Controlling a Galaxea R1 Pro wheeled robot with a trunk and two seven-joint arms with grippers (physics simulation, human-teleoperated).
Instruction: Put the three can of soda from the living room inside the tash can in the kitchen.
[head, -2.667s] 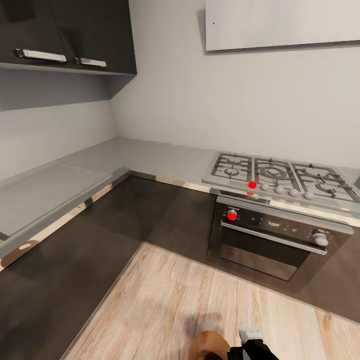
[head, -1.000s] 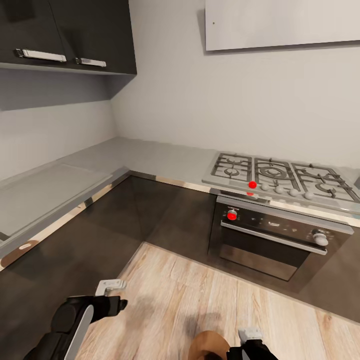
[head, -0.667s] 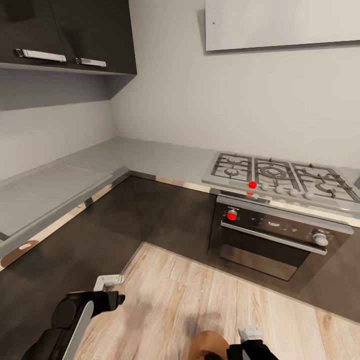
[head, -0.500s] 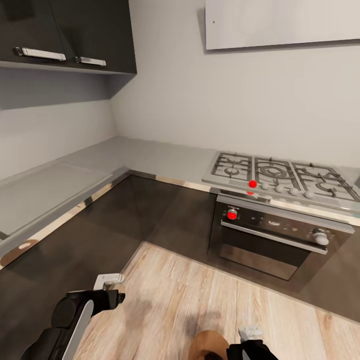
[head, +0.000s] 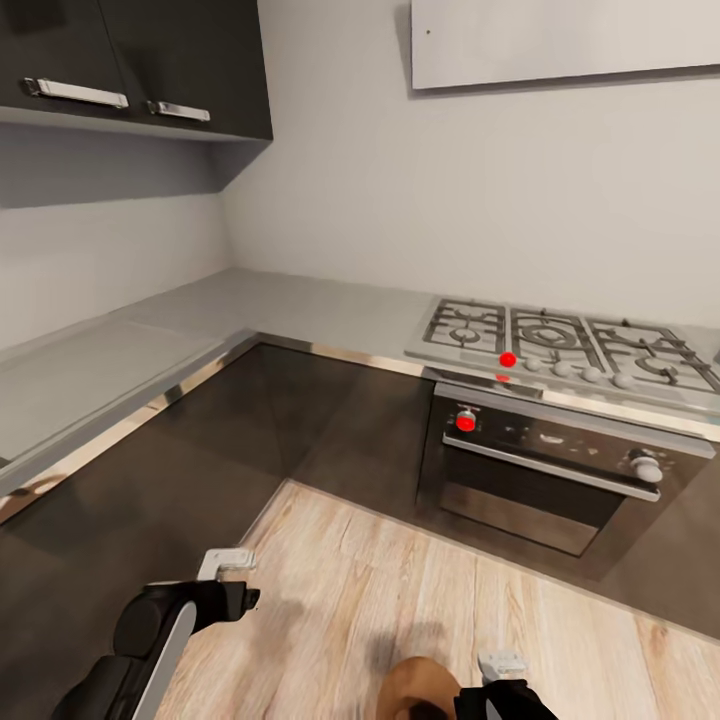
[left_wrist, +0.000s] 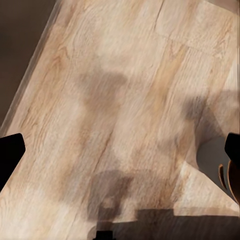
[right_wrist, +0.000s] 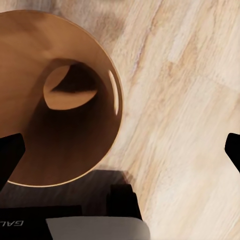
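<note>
Head view: kitchen corner, dark flat-fronted cabinets (head: 330, 420) under a smooth grey L-shaped counter (head: 300, 305) with a thin bright metal edge. Gas hob (head: 570, 345) with grey cast grates; black glass-fronted oven (head: 545, 475) below, long steel handle, one red knob. Floor (head: 400, 590) is pale wood plank, visible grain.

Left gripper (head: 228, 575) hangs low over the planks near the cabinet base — fingers wide apart in the left wrist view, nothing between them.

Right gripper (head: 500, 668) sits at the lower edge of the head view, just beside the trash can (right_wrist: 60, 100). Right wrist view looks down into it: round, tapered, smooth brown inside, thin glossy rim, standing on the planks. Fingers (right_wrist: 10, 155) spread wide, empty.
</note>
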